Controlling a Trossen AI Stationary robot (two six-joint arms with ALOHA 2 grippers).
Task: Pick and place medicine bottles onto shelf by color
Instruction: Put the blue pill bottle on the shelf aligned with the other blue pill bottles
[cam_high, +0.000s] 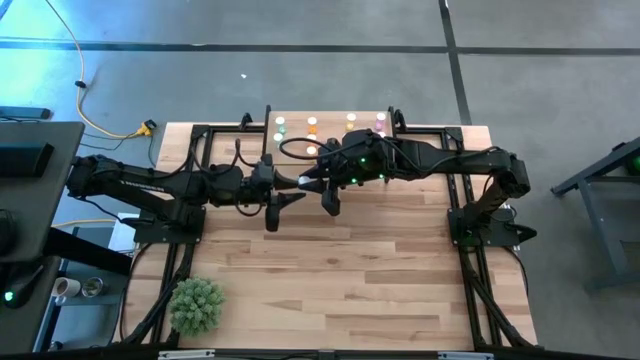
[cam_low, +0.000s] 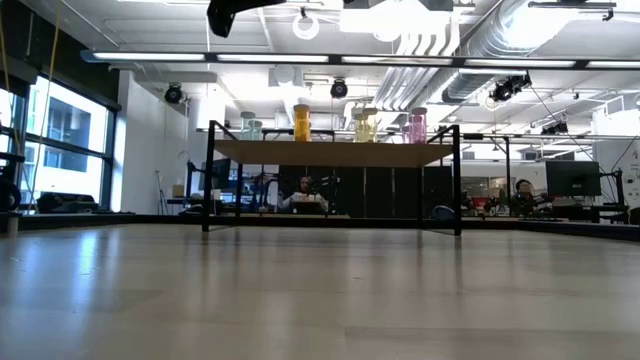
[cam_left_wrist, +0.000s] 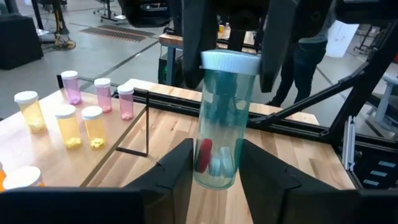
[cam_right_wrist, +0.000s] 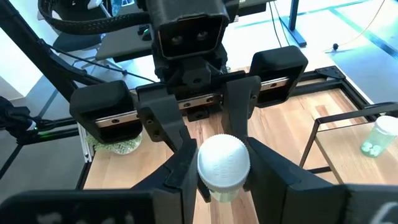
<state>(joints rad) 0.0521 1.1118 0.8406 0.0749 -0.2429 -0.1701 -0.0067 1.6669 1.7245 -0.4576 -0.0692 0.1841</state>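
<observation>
- The green bottle (cam_left_wrist: 222, 121) with a white cap sits in the air above the table (cam_high: 340, 280), caught between our two grippers at the middle of the table, just in front of the shelf (cam_high: 330, 130).
- We see the left gripper (cam_left_wrist: 214, 168) with its two dark fingers closed against the lower body of the green bottle, one on each side; small red and pale pieces show inside the clear body.
- We see the right gripper (cam_right_wrist: 217, 165) pressed on the same bottle at the cap end, its fingers snug on both sides of the white cap (cam_right_wrist: 222, 163).
- From above, the left arm (cam_high: 150, 185) reaches in from the left and the right arm (cam_high: 450, 160) from the right, and the two grippers meet nose to nose.
- On the shelf we count pink bottles (cam_left_wrist: 99, 93) in a row at one end, yellow bottles (cam_left_wrist: 65, 121) beside them, and the white cap of an orange bottle (cam_left_wrist: 15, 177) at the edge of the left wrist view.
- In the low view the shelf top (cam_low: 335, 152) carries green, orange, yellow and pink bottles standing upright, left to right.
- A small green plant (cam_high: 196, 305) stands at the near left corner of the table, well apart from the shelf.
- People (cam_low: 305, 195) sit in the room behind the table.
</observation>
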